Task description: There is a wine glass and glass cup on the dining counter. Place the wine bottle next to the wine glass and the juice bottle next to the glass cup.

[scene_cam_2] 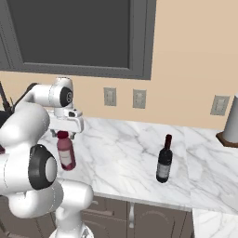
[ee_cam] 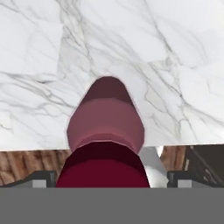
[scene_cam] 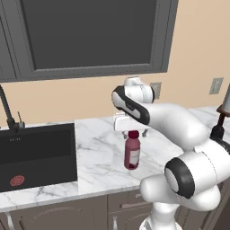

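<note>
marble wall counter [scene_cam: 99, 152] across mid-frame, black sink [scene_cam: 38, 155] at left of the left base view, wine bottle [scene_cam_2: 164, 160] center-right of the right base view, juice bottle [scene_cam: 132, 150] mid-frame, gripper [scene_cam: 133, 131] right over its cap, grip can't tell

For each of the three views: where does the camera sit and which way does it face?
Left base view: behind the arm's left, facing the wall counter and sink; arm lower right.
Right base view: behind its right; arm lower left, wine bottle ahead.
Hand view: looks down over the juice bottle.
Both base views share the juice bottle and gripper.
</note>
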Controlling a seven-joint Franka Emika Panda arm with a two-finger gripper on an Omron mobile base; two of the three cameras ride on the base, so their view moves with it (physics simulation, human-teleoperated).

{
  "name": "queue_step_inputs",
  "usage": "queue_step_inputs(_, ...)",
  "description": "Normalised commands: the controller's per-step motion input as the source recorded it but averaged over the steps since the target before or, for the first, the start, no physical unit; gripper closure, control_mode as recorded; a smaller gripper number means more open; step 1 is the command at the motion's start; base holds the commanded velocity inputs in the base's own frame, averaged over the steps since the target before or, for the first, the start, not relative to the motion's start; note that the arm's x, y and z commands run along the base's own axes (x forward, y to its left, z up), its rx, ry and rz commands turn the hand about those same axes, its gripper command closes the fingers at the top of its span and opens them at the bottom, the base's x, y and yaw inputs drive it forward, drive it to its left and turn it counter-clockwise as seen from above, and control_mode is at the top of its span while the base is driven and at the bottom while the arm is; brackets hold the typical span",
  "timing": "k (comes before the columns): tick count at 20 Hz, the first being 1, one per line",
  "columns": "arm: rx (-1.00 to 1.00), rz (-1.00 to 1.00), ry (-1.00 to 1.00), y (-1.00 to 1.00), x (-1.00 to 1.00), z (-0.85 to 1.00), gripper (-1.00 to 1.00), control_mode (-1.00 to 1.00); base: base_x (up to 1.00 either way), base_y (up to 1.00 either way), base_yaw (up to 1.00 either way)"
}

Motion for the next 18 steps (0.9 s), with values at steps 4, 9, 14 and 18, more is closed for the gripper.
queue_step_inputs(4, 0.00, 0.03, 0.00, 0.00, -0.01, -0.18, -1.00, -1.00, 0.00, 0.00, 0.00)
queue_step_inputs(9, -0.02, 0.00, 0.00, 0.01, -0.15, -0.16, -1.00, -1.00, 0.00, 0.00, 0.00)
queue_step_inputs(14, -0.03, 0.00, -0.03, 0.00, -0.25, -0.06, 1.00, -1.00, 0.00, 0.00, 0.00)
queue_step_inputs(18, 0.00, 0.00, -0.01, 0.00, -0.24, 0.00, 1.00, -1.00, 0.00, 0.00, 0.00)
